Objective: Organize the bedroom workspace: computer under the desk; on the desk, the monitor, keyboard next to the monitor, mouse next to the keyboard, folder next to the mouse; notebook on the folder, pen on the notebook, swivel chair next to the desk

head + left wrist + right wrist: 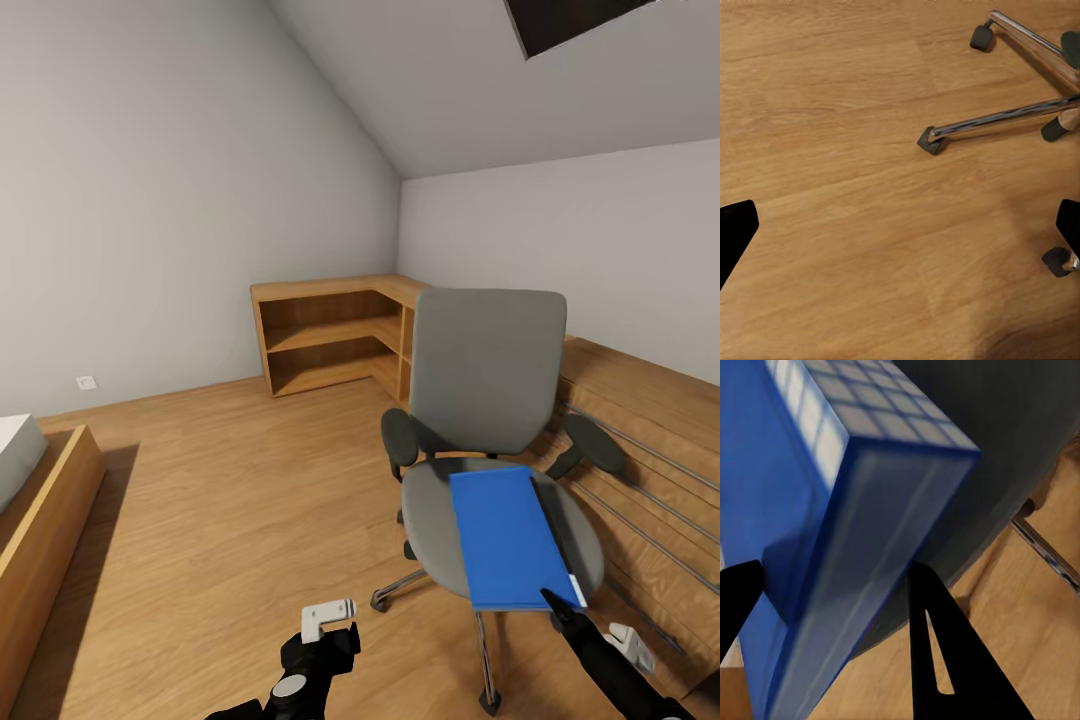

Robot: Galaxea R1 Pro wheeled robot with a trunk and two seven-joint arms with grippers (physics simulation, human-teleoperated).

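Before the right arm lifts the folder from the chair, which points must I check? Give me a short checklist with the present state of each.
1. Folder lies flat on the swivel chair seat: ok.
2. Right gripper is at the folder's near edge: ok.
3. Right fingers stand on both sides of the folder edge, jaws open: ok.
4. Firm grip on the folder: not ok, not closed yet.
5. Left gripper is free, over bare floor, away from the chair base: ok.
6. Desk within reach for placing: cannot tell.
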